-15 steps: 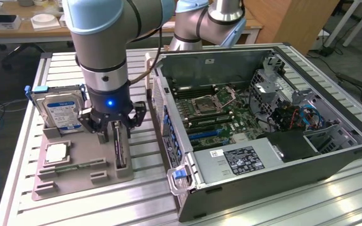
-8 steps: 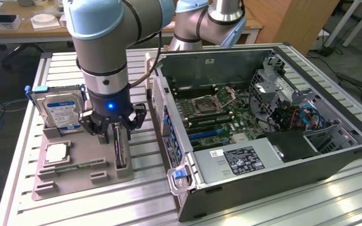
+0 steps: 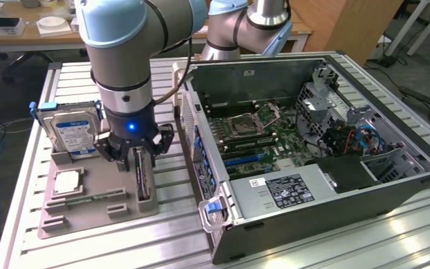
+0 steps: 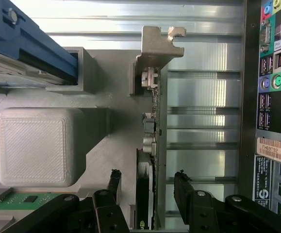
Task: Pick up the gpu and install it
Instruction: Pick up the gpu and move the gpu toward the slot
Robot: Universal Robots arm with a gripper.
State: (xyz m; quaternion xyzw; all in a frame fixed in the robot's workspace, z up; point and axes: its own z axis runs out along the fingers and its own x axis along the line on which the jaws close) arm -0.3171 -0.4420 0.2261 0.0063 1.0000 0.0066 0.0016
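**Open gripper straddling the upright gpu in its holder**

The gripper (image 3: 136, 161) (image 4: 148, 178) hangs with its jaws apart, one dark finger (image 4: 114, 183) on each side of the gpu (image 3: 141, 180) (image 4: 150, 141) and a gap showing on both sides, so nothing is clamped. The gpu stands on edge directly below and between the fingers, seated in a slot of the gray holder tray (image 3: 88, 216) (image 4: 108, 141), its silver end bracket (image 4: 156, 44) reaching out beyond the fingertips.

Close beside the gripper, on the side away from the computer case, a hard drive (image 3: 71, 130) with a blue-white label stands upright in the same tray, blue rails (image 4: 31, 46) along its edges. Further down the tray from it lie a square silver chip (image 3: 66, 182) and a green memory stick (image 3: 88, 197) (image 4: 26, 199).

On the gripper's other side, just past the tray, the open computer case (image 3: 316, 185) lies on the slatted metal bench (image 3: 125, 249) (image 4: 203, 94), its rear port panel (image 4: 272, 73) facing the gpu and its motherboard (image 3: 263, 134) exposed.
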